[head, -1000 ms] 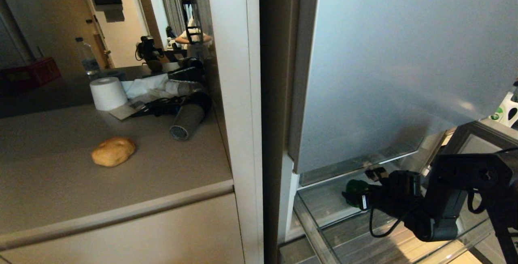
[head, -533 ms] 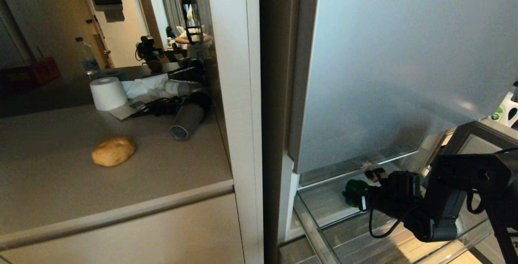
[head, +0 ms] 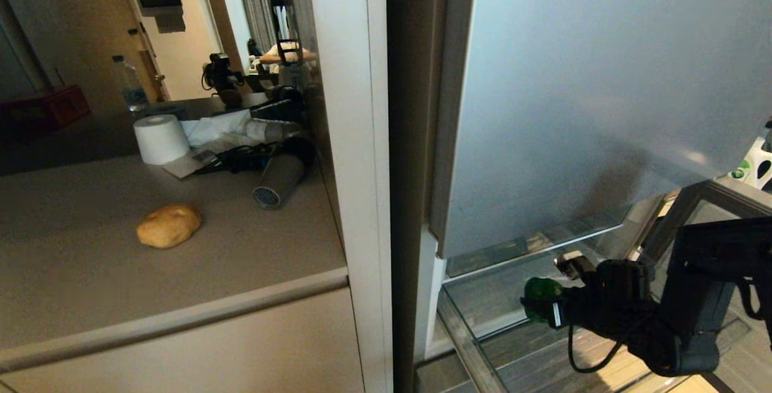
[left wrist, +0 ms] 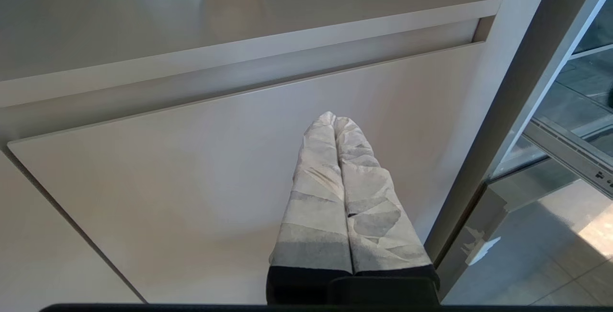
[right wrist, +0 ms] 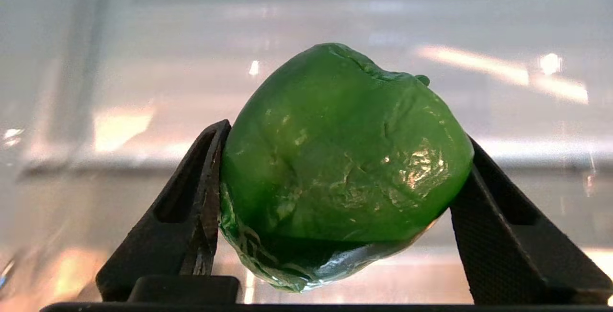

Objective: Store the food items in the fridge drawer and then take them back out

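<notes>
A smooth grey-beige bench fills the left, with a lumpy golden-brown bread roll lying near its middle and a white paper roll and a ribbed grey hair dryer farther back. On the right, below a matte silver-blue fridge door, the clear fridge drawer stands open, where the right gripper has its black jaws clamped on the glossy, wrinkled green pepper. The left gripper, wrapped in pale tape, has its jaws together before the plain cabinet front.

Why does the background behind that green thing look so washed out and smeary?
Right wrist view: the green bell pepper, gripped in the right gripper, is sharp with glossy highlights, while the clear fridge drawer behind is out of focus, streaked with bright glare. Head view: dimmer, shadow on the fridge door.
</notes>
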`<state>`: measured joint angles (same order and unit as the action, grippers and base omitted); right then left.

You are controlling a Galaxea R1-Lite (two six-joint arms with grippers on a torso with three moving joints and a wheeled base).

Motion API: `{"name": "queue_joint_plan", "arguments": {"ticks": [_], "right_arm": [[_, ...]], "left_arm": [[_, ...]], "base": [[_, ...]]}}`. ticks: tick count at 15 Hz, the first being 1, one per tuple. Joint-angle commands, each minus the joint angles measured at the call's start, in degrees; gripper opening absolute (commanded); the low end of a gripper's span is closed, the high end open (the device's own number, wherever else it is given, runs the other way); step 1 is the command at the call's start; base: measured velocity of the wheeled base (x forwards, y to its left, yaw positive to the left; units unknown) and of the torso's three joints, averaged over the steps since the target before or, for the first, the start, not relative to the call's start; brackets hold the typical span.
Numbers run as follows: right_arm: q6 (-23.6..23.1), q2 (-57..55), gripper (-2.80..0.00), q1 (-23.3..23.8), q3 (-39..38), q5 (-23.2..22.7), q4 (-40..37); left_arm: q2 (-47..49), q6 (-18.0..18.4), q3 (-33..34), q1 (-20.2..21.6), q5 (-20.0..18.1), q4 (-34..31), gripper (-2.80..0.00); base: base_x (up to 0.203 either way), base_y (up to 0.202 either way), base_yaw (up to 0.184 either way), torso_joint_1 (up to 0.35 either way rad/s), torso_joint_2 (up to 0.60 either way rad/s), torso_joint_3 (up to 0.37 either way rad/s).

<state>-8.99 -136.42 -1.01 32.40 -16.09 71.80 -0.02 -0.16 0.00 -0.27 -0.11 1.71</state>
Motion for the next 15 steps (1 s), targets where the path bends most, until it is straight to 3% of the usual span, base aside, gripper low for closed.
{"name": "queue_joint_plan", "arguments": {"ticks": [1, 4, 15], "right_arm": [[-0.1, 7.4, -2.8, 0.0, -6.6, -0.1, 0.4], [-0.1, 12.7, -2.8, 0.0, -12.8, 0.1, 0.4], [-0.2, 27.6, -2.8, -0.1, -20.9, 0.4, -3.4]], "left_arm": [[0.0, 0.0, 0.6, 0.0, -0.1, 0.0, -2.8], [0.0, 0.0, 0.6, 0.0, 0.0, 0.1, -2.8], [0.0, 0.0, 0.6, 0.0, 0.0, 0.1, -2.8]], "base": [[0.0, 0.0, 0.0, 0.0, 0.0, 0.0], [0.0, 0.0, 0.0, 0.0, 0.0, 0.0], [0.0, 0.0, 0.0, 0.0, 0.0, 0.0]]}}
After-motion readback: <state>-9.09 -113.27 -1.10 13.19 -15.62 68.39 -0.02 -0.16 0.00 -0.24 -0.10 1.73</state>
